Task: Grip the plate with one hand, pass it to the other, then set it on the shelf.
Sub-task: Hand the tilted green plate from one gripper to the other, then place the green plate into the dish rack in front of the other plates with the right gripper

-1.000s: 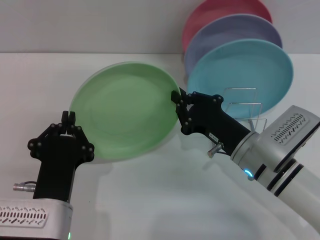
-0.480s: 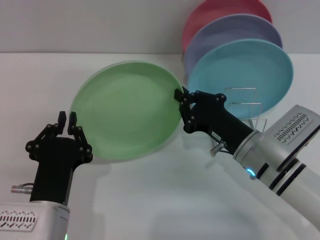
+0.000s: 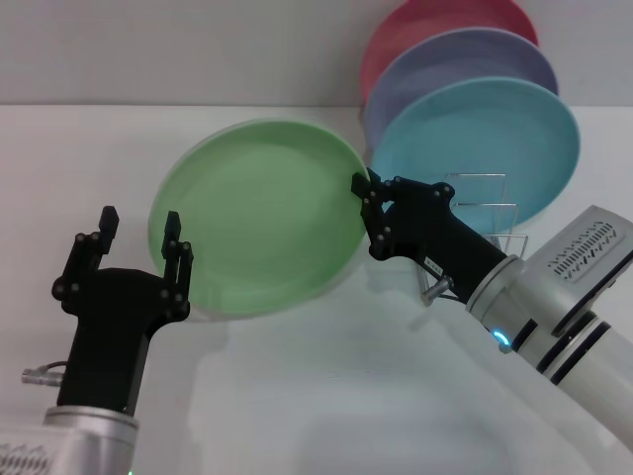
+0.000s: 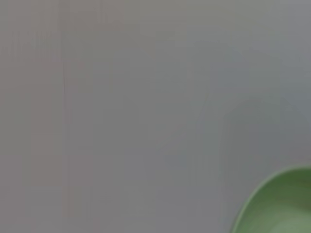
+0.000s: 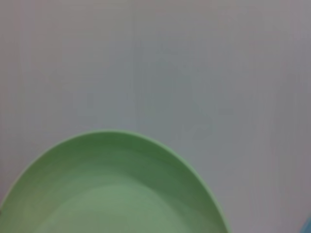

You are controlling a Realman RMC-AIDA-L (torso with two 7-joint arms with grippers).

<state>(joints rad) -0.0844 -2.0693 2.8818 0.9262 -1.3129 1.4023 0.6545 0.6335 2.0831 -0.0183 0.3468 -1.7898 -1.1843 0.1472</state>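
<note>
In the head view, the light-green plate [image 3: 259,230] is held tilted above the white table [image 3: 326,396], its face turned toward the camera. Its right rim is pinched by the right gripper [image 3: 363,188], whose jaws are closed on the edge. The left gripper [image 3: 138,237] is seen at the plate's near-left edge with its fingers spread wide and nothing between them; one fingertip overlaps the rim in this view, and contact cannot be judged. The wire plate rack [image 3: 485,213] stands at the far right behind the right arm, with a turquoise-blue plate [image 3: 495,148], a lavender plate [image 3: 465,64] and a pink plate [image 3: 435,20] standing at it.

In the left wrist view, only a corner of the green plate [image 4: 282,204] is seen against a plain grey surface.

In the right wrist view, the plate's [image 5: 116,189] curved rim and inner face are shown.
</note>
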